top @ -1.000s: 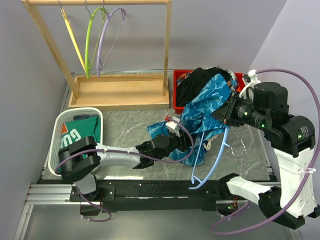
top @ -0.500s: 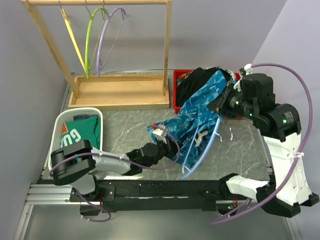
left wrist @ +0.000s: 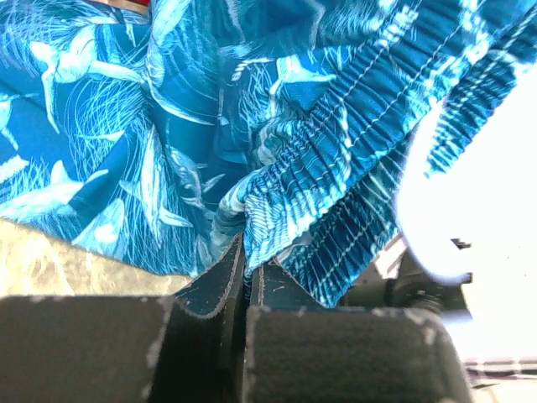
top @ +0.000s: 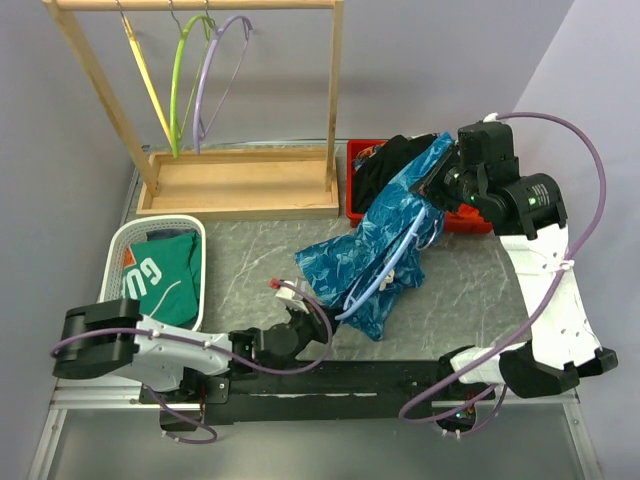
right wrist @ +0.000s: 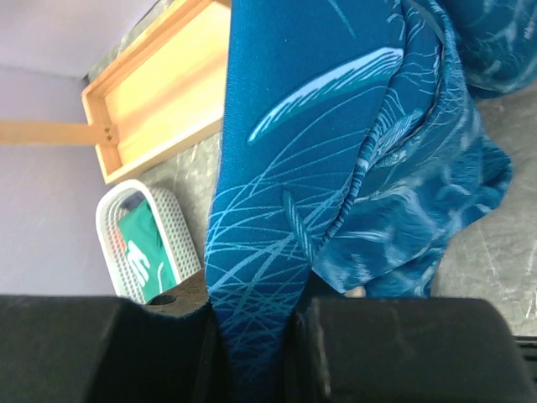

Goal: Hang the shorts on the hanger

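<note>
I hold the shorts, shiny blue with a teal sea pattern, stretched on a slant from the upper right to the centre of the frame. My right tool pinches the top end and my left tool pinches the gathered waistband. The lower folds lie on the table. The thin light-blue hanger runs along the folds and is partly hidden.

left gripper drawn back toward near table edge, right gripper swung farther back, shorts stretched into longer diagonal, hanger shifted left against fabric

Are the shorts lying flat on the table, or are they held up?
Held up: the shorts stretch between the right gripper and the left gripper, both shut on them.
</note>
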You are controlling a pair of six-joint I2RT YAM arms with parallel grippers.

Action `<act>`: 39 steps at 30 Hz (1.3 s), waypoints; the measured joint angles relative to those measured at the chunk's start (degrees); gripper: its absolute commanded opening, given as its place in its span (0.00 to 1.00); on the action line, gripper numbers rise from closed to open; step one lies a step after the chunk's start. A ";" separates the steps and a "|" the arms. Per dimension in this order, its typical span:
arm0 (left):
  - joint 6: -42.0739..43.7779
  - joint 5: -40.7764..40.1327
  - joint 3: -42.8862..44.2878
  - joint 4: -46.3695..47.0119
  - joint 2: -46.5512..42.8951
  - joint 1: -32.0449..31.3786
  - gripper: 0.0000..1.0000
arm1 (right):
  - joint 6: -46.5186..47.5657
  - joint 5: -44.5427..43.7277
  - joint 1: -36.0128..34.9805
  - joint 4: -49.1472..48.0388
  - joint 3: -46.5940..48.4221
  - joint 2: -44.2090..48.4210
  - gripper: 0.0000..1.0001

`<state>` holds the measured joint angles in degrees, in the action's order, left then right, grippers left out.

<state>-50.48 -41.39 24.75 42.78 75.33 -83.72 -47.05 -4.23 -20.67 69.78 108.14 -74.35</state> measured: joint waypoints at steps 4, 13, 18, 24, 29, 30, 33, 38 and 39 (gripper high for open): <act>-2.73 -4.59 -0.39 -2.95 -3.37 -3.10 0.01 | -0.33 -0.22 3.08 0.13 -0.02 -0.52 0.00; -10.45 -10.38 3.08 -17.86 -7.30 -6.36 0.01 | -1.33 -2.62 4.28 0.07 -2.47 -0.46 0.00; -12.81 -10.34 7.28 -29.20 -9.94 -7.34 0.01 | -3.02 -5.81 4.48 -1.53 -7.76 0.39 0.00; -13.70 -7.54 14.16 -41.44 -9.92 -7.74 0.01 | -6.14 -8.81 4.70 -3.23 -11.89 2.58 0.00; -12.94 -4.85 24.33 -54.23 -8.76 -7.39 0.03 | -8.13 -10.23 3.28 -5.03 -13.35 3.82 0.00; -12.02 -3.41 26.69 -56.35 -8.52 -6.73 0.04 | -8.26 -10.29 2.89 -5.84 -13.92 4.07 0.00; -8.83 0.13 32.68 -61.24 -7.89 -3.39 0.07 | -8.70 -10.36 1.11 -8.09 -16.31 4.68 0.00; -1.99 4.13 40.50 -66.79 -5.66 1.14 0.25 | -9.35 -9.75 -0.11 -10.62 -20.31 4.85 0.00; -0.79 4.68 42.23 -68.08 -4.83 1.31 0.28 | -9.53 -9.49 -0.09 -10.54 -20.68 4.46 0.00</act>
<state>-51.27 -36.71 66.98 -25.30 70.50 -82.41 -56.58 -13.72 -20.75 59.24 87.46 -69.89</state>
